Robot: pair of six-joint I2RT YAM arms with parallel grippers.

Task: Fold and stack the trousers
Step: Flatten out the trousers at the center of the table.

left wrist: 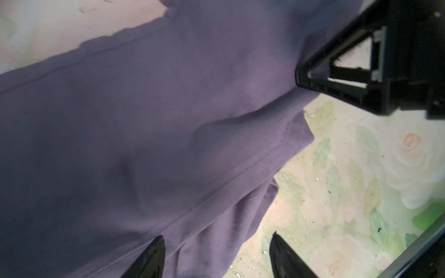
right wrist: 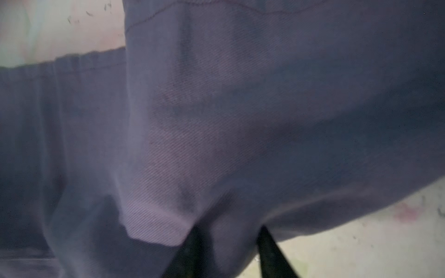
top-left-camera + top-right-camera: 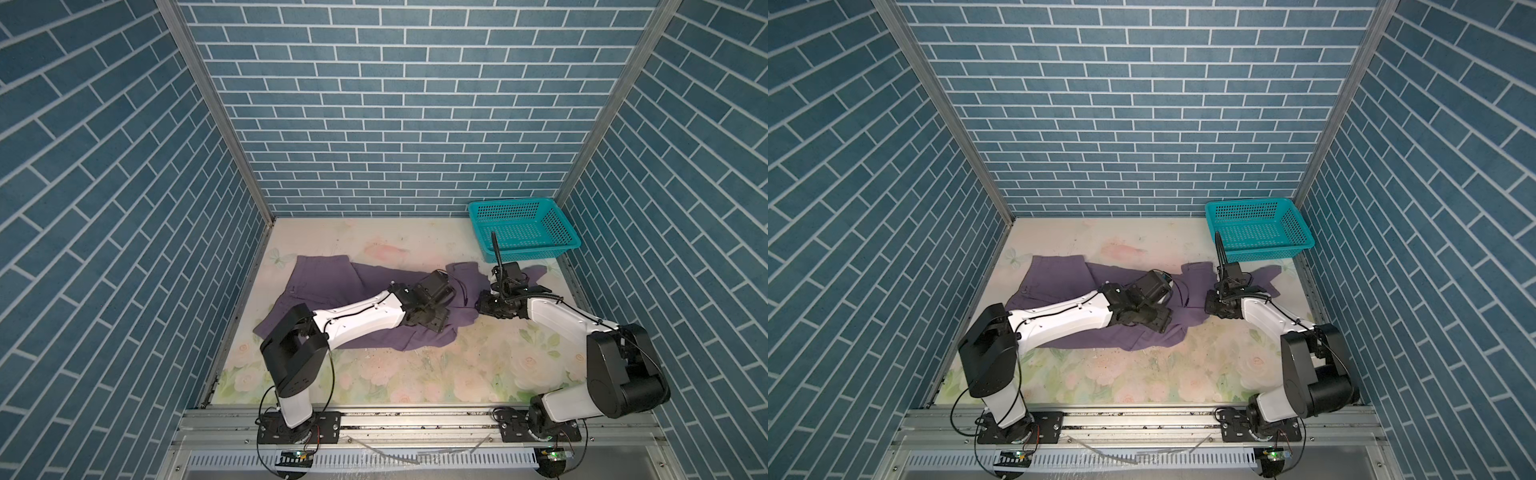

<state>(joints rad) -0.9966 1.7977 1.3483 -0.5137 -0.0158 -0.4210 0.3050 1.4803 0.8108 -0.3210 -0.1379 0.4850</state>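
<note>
Muted purple soft-fabric trousers (image 3: 332, 286) lie crumpled across the middle of the floral-print table (image 3: 415, 374). They reach from near its left edge to just in front of the teal plastic mesh basket (image 3: 536, 251), which stands in the far right corner. The left gripper (image 3: 432, 323) sits low over the garment's near hem. In the left wrist view its jaws stand released and wide apart (image 1: 216, 240), one finger over cloth, the other over bare table. The right gripper (image 3: 484, 308) meets the garment's right part, and in the right wrist view it is clenched (image 2: 228, 231) on a bunched fold of the trousers.
</note>
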